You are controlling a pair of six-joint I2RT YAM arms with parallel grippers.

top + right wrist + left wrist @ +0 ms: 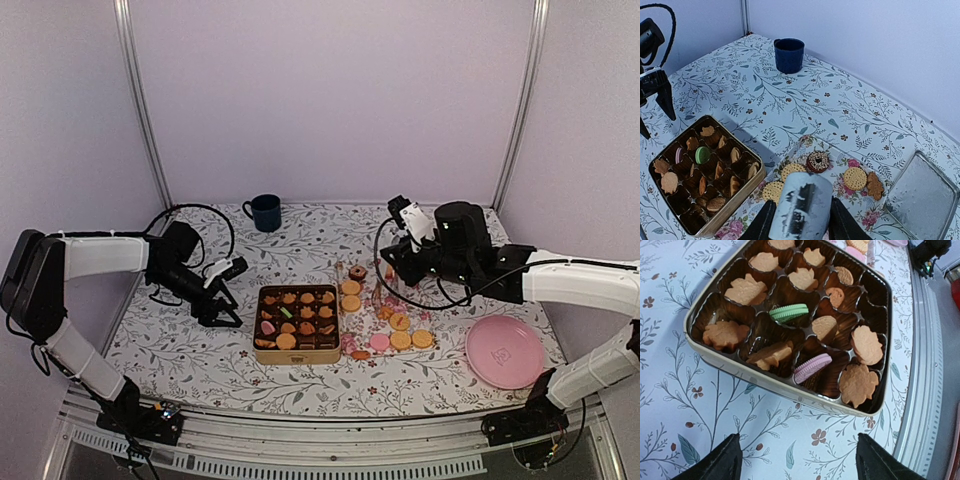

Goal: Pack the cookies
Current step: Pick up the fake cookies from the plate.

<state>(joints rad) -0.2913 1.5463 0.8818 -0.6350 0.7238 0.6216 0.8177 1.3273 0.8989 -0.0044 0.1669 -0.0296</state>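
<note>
**Fig. Packing under way.** The right gripper [799,226] is hanging over the loose cookies [400,340] lying just right of the box [297,355]. Its fingers [839,222] are flanking a pale, scuffed roll [800,200], and you cannot tell whether they are clamping it or letting go. The left gripper [797,465] is waiting beside the box, spread and empty. Most cells [870,290] are already holding cookies, so you are looking for a vacant dark one. Be coming down square over it and releasing low, so the biscuit is not bouncing onto a neighbour. When picking, be taking one cookie by its rim without dragging those touching it. The cloth [190,340], printed with leafy sprigs, is lying flat. A mug [265,212] is standing at the back and a plate [505,352] at the near right. Lilac walls [330,100] and metal posts [140,100] are closing in the scene.
</note>
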